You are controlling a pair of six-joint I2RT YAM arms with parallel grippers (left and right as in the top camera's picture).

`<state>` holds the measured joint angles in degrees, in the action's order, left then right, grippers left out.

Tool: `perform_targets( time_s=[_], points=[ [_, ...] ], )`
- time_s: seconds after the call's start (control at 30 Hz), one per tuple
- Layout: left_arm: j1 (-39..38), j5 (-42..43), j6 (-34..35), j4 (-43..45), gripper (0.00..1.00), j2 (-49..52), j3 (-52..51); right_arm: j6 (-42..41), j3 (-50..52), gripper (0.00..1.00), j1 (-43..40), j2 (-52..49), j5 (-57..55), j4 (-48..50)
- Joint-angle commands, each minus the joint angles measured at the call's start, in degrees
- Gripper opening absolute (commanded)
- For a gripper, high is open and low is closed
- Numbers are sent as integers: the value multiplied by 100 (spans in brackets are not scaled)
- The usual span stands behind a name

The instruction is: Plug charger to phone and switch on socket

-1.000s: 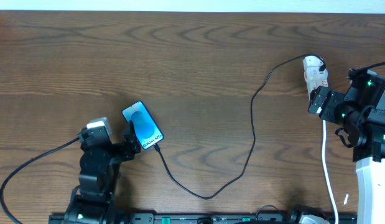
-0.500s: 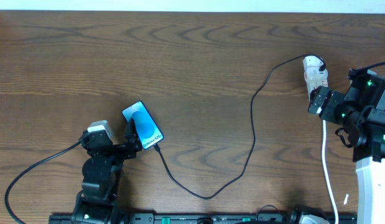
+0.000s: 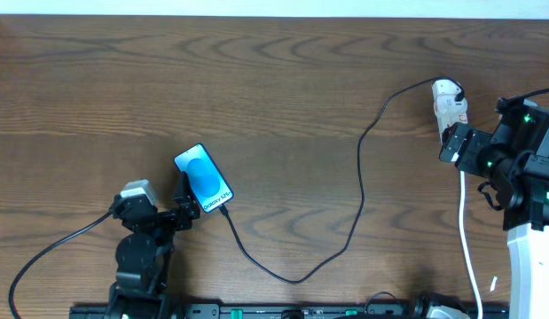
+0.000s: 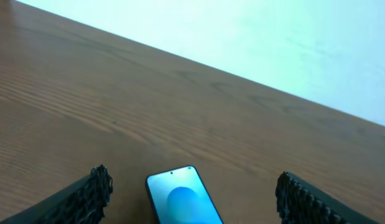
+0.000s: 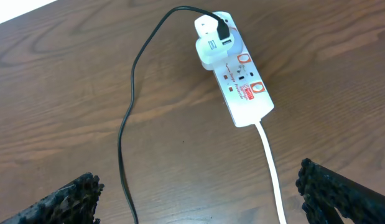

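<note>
Overall: we log a wooden table (image 3: 274, 80) with one arm at each side, nothing lifted off it
Phone: the phone (image 3: 203, 178) lies flat, screen up and lit blue, at left of centre, turned at an angle to the table edge
Phone, left wrist view: its top half (image 4: 183, 198) shows at the lower edge, between the two fingers and clear of both
Left gripper: the left gripper (image 3: 185, 206) sits just beside the phone's lower left, jaws spread wide, pinching nothing; the dark ribbed fingers (image 4: 86, 198) stand well apart
Charger: the charger (image 3: 360, 168) runs as a thin black cable from the phone's lower short edge, dips in a loop toward the near side, then climbs to the socket
Charger tip: it meets the phone's edge; we cannot tell whether it is fully seated
Socket: the socket (image 3: 449, 104) lies at the far right; up close (image 5: 242, 87) it is a white strip with red marks
Adapter: a white adapter (image 5: 211, 40) sits on the strip's far end, the black cable (image 5: 127, 118) leaving it
Cord: the white cord (image 5: 272, 168) leaves the strip's near end
Right gripper: the right gripper (image 3: 448, 143) is just short of the strip's near end, jaws fully spread, fingers (image 5: 341, 193) touching nothing
Switch state: we cannot tell
</note>
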<state>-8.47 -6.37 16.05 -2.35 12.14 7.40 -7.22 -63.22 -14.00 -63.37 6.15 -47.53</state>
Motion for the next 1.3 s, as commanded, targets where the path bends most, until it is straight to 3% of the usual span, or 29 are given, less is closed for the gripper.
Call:
perform_targets(
  time_s=[0.0,1.27],
  points=[
    [90,-31,63,31,86,-116,-66,-66,26,99,22,0,-46,-9],
    [160,-33,203,527,86,-1209,-717,-63,24,99,22,0,-46,-9]
  ],
)
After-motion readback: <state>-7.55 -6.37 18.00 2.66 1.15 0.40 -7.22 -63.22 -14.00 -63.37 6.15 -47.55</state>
